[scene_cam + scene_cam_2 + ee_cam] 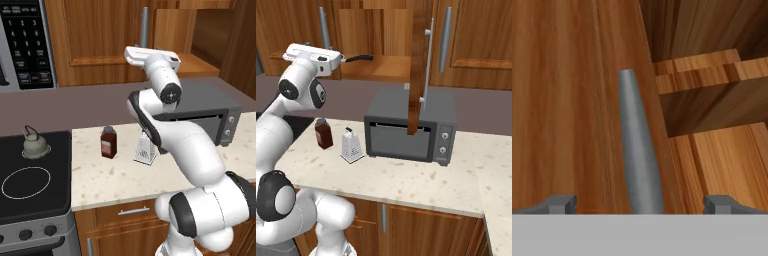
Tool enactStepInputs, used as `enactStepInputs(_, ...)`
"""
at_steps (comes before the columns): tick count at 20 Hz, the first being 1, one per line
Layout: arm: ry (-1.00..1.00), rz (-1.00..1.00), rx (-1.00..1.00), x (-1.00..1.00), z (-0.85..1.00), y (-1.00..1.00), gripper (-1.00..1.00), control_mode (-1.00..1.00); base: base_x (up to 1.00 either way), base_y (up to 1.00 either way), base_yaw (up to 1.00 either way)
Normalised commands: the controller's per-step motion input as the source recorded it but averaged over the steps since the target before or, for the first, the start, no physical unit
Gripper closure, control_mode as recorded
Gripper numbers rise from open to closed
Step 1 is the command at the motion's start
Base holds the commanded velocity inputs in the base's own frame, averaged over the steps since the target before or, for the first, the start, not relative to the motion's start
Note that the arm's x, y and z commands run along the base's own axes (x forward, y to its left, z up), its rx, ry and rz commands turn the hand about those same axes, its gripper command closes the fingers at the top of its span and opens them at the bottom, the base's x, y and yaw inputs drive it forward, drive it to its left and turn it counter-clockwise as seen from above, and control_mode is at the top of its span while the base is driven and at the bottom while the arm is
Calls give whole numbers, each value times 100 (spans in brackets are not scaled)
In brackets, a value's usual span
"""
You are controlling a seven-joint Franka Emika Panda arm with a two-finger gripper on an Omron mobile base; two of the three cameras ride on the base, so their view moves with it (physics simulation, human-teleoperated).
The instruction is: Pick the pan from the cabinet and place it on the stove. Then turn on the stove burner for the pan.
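Up at the cabinet (376, 30), hand (639, 202) spread wide astride the open door's bar handle (637, 145); reaching on risks hitting it before the pan (358, 58).

Little there could be read. The microwave (22, 42) had a black keypad of small white marks, the digits readable but the rest too blurred to make out. The dark red bottle (108, 142) on the counter wore a pale label, but no letters showed on it.
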Motion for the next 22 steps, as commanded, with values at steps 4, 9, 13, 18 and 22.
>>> enactStepInputs(4, 0, 0, -1, 40, 0, 2, -100, -100, 0, 0, 0)
enactStepInputs(9, 0, 0, 0, 39, -4, 0, -100, -100, 0, 0, 0)
enactStepInputs(13, 0, 0, 0, 32, 0, 1, -100, -100, 0, 0, 0)
enactStepInputs(18, 0, 0, 0, 33, -5, 1, -100, -100, 0, 0, 0)
enactStepInputs(22, 0, 0, 0, 39, -11, 9, 100, -100, 0, 0, 0)
